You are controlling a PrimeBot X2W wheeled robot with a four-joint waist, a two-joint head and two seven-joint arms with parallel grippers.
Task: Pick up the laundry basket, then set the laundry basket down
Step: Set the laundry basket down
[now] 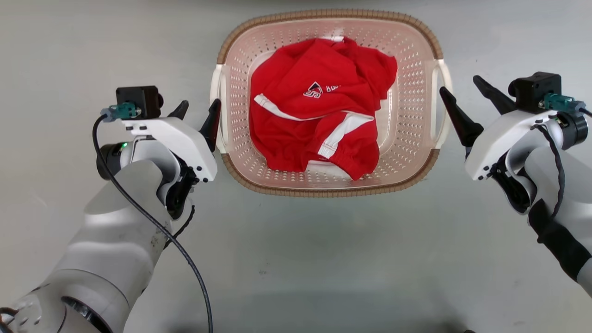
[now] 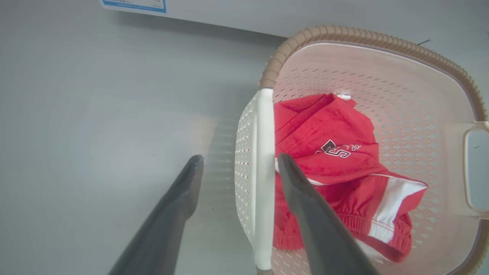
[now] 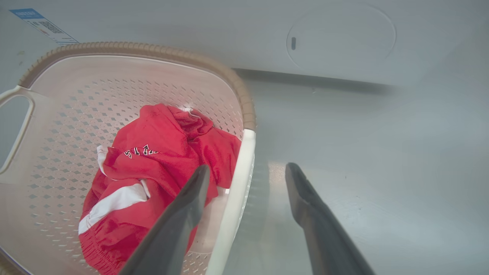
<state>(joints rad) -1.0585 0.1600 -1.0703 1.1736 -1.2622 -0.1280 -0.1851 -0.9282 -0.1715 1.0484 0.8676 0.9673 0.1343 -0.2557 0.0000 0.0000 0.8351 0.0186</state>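
The laundry basket (image 1: 411, 92), pale pink and perforated with a brown rim, stands on the grey floor with a red garment (image 1: 314, 120) inside. My left gripper (image 1: 200, 108) is open and straddles the white left handle (image 1: 216, 88). In the left wrist view, the left gripper (image 2: 240, 157) has one finger outside the handle bar (image 2: 264, 172) and one inside the basket (image 2: 382, 76). My right gripper (image 1: 460, 85) is open at the right handle (image 1: 441, 74). In the right wrist view, the right gripper (image 3: 247, 167) has its fingers on either side of the handle bar (image 3: 237, 191).
A white appliance front stands just beyond the basket, with a blue label (image 2: 133, 4) and a round cover (image 3: 340, 36). Bare grey floor (image 1: 296, 259) surrounds the basket on the near side and on both flanks.
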